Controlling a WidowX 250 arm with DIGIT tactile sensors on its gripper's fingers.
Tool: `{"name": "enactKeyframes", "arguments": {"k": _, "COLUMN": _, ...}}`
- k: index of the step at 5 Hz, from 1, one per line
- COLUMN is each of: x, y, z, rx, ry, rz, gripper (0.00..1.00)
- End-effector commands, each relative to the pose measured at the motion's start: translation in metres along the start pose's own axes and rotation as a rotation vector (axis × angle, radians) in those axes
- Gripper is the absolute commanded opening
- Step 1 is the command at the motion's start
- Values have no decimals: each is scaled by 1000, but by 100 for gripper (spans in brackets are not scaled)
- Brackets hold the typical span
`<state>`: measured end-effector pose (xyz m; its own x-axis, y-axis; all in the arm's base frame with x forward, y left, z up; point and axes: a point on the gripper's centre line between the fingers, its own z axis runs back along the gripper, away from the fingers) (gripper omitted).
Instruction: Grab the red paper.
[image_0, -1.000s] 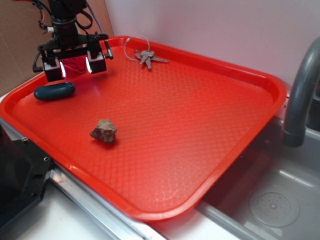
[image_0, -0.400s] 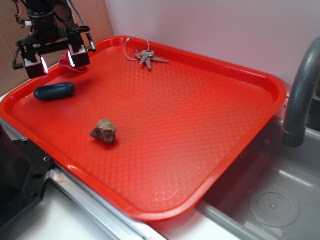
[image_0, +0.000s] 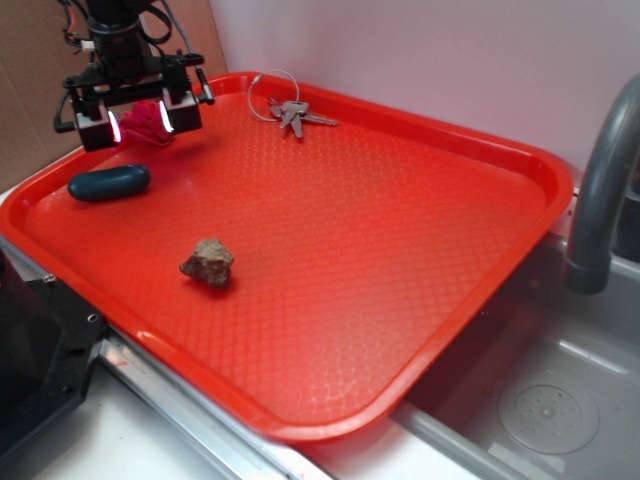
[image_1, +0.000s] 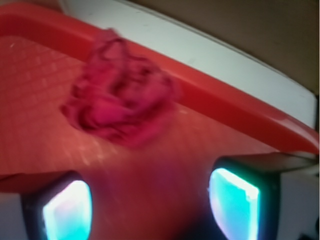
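The red paper (image_0: 146, 124) is a wrinkled deep pink-red ball lying in the tray's far left corner, close to the rim. In the wrist view the red paper (image_1: 120, 100) sits on the tray floor just ahead of the fingertips, not between them. My gripper (image_0: 140, 121) hangs just short of it, open, with its two lit pads (image_0: 108, 127) wide apart. The wrist view shows the gripper (image_1: 150, 207) with only bare tray floor between the glowing pads (image_1: 234, 202).
The red plastic tray (image_0: 400, 260) holds a dark teal capsule (image_0: 110, 182) at the left, a brown rock (image_0: 207, 262) nearer the front, and keys on a ring (image_0: 292, 113) at the back. A grey faucet (image_0: 600, 190) and sink (image_0: 550, 400) are to the right.
The gripper swung left and up toward the tray corner, then came back right and slightly down. It is now just short of the red paper. It stayed open.
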<state>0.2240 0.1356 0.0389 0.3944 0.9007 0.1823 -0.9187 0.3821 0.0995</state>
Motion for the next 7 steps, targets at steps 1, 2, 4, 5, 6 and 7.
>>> {"name": "enactKeyframes", "arguments": {"k": 1, "x": 23, "y": -7, "z": 3, "rx": -24, "ry": -12, "rz": 28, "gripper": 100}}
{"name": "enactKeyframes", "arguments": {"k": 2, "x": 30, "y": -12, "z": 2, "rx": -28, "ry": -13, "rz": 32, "gripper": 100}}
{"name": "enactKeyframes", "arguments": {"k": 4, "x": 44, "y": -10, "z": -1, "rx": -11, "ry": -9, "rz": 52, "gripper": 100}}
{"name": "enactKeyframes", "arguments": {"k": 5, "x": 40, "y": -1, "z": 1, "rx": -14, "ry": -12, "rz": 57, "gripper": 100}}
{"name": "enactKeyframes", "arguments": {"k": 6, "x": 37, "y": 15, "z": 4, "rx": -39, "ry": -8, "rz": 85, "gripper": 100}}
{"name": "enactKeyframes", "arguments": {"k": 7, "x": 43, "y": 20, "z": 6, "rx": -56, "ry": -8, "rz": 110, "gripper": 100}}
